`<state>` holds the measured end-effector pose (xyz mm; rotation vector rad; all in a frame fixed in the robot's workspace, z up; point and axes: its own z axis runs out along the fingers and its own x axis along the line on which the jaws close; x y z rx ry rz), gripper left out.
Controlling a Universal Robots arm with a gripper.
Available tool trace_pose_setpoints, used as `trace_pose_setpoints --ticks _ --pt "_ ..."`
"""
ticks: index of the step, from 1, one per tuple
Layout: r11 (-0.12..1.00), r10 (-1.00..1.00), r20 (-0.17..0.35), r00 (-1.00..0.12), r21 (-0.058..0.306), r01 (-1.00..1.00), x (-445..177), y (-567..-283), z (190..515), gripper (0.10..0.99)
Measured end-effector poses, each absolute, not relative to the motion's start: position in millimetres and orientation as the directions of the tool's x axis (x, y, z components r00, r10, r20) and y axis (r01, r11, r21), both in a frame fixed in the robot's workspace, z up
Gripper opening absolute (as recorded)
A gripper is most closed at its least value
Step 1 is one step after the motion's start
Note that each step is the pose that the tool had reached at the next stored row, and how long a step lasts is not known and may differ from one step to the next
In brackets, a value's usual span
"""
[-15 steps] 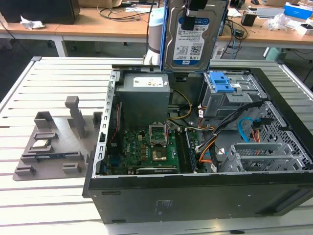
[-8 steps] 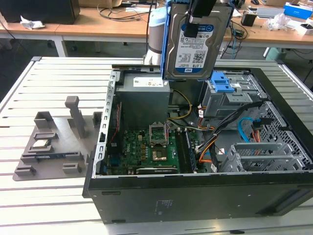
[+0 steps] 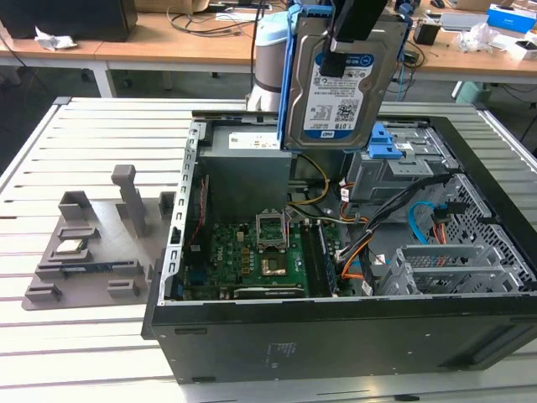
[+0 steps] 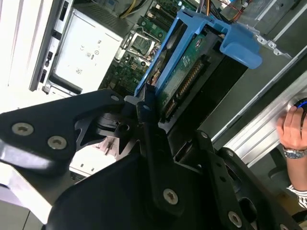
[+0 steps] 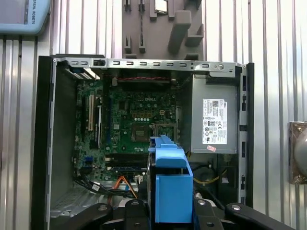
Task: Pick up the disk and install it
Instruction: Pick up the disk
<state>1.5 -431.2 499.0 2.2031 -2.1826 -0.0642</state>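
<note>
The disk [image 3: 340,84], a silver hard drive with a white-and-blue label in a blue plastic carrier, hangs upright above the back of the open computer case [image 3: 336,336]. My gripper [image 3: 346,42] is shut on its upper edge and comes down from above. In the second wrist view the black fingers [image 4: 146,112] clamp the disk [image 4: 184,72] edge-on, its green circuit side showing. In the first wrist view the carrier's blue end [image 5: 169,191] sits between the finger links, over the case's inside.
Inside the case lie a motherboard [image 3: 252,252], a power supply [image 5: 214,124], loose cables and a grey drive cage [image 3: 453,264]. A blue latch piece [image 3: 382,144] sits below the disk. A grey fixture tray [image 3: 92,252] holds a small chip. A person's hand [image 4: 292,127] rests near the case.
</note>
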Motion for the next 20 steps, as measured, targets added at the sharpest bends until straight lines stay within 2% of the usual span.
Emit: trace_pose_setpoints --ticks 20 --pt "-0.009 -1.000 0.004 0.009 0.057 -0.998 1.5 -493.0 497.6 0.361"
